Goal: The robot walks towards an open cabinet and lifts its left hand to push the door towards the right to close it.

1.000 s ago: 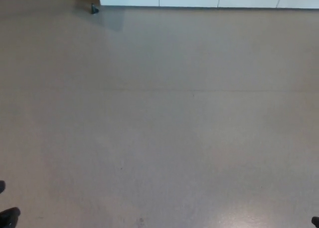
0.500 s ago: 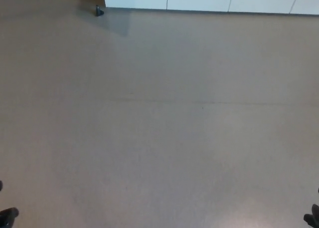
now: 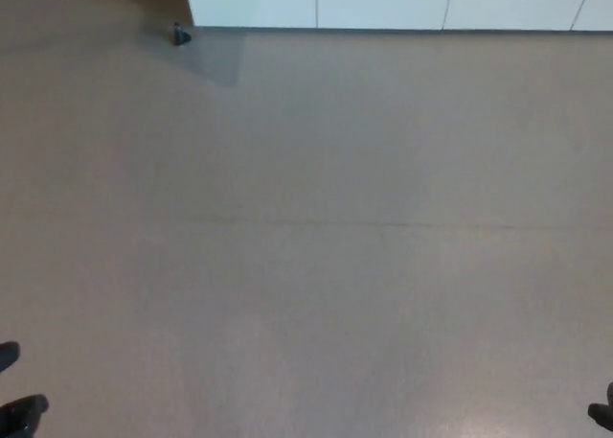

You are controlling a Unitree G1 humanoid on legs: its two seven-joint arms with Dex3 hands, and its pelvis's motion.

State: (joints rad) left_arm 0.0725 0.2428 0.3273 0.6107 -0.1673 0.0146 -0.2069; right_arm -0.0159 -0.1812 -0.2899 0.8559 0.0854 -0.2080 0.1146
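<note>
Ahead, white cabinet (image 3: 383,2) fronts line your floor (image 3: 306,237); left hand (image 3: 19,414) and right hand (image 3: 603,414) barely show, grip unreadable.

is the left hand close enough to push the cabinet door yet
Probably not: the left hand shows only at the bottom edge, while the white cabinet sits along the top, with open floor between them.

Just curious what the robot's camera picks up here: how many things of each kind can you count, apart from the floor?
White cabinet panels, along the top edge: 4
Small dark object on the floor by the cabinet corner: 1
Black robot hands, left hand and right hand, each only partly in view: 2
Total: 7
</note>
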